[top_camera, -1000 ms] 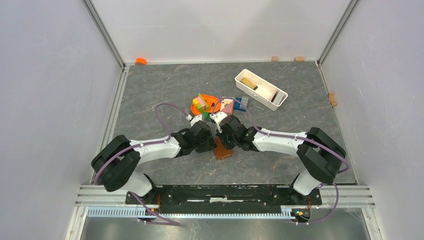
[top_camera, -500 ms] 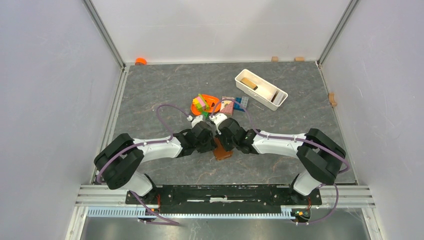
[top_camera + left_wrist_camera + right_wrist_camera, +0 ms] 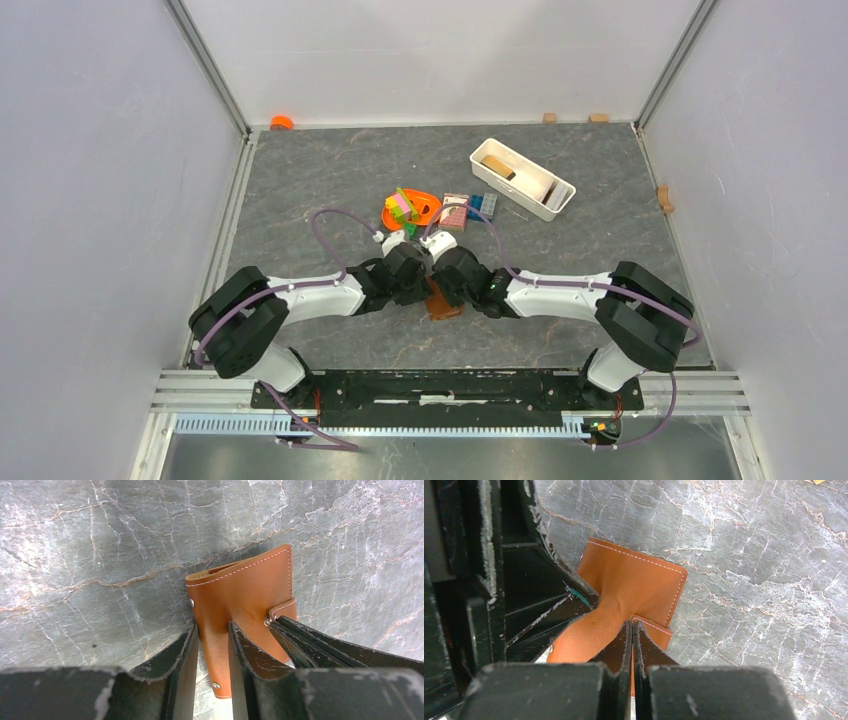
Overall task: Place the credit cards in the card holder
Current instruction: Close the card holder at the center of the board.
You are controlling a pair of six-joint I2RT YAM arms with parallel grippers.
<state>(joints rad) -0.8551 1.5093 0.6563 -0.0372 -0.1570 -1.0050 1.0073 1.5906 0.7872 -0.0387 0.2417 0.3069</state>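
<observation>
From the overhead camera I see both arms folded in toward each other, the left gripper (image 3: pixel 418 280) and the right gripper (image 3: pixel 447 283) meeting over the small brown leather folding card holder (image 3: pixel 446 306). It lies on the grey marbled table (image 3: pixel 300 180), well apart from the white rectangular tray (image 3: pixel 522 180), toward the near table edge from it and to its left. I cannot pick out any thin flat credit cards from here; a pink-and-white patterned block (image 3: pixel 455 211) sits just left of the tray. I judge the step in hand to be opening the holder, with no card loaded yet. In my left wrist camera the two black fingers (image 3: pixel 186 652) are clamped on one leaf of the holder, which stands up in a tented fold: smooth orange-brown leather, white stitching along the edge, small metal rivets (image 3: pixel 192 602). The right arm's fingers reach in at the snap tab (image 3: pixel 282 609). In my right wrist camera the fingers (image 3: pixel 621 647) are pressed almost together and seem to nip that thin tab, though the contact itself is hidden. The leather looks supple and bends without creasing. Next, I reckon, the two grips must draw apart gently to spread the leaves and show the pockets, then one arm must let go to fetch a card; pull too hard and the thin tab may slip out.
</observation>
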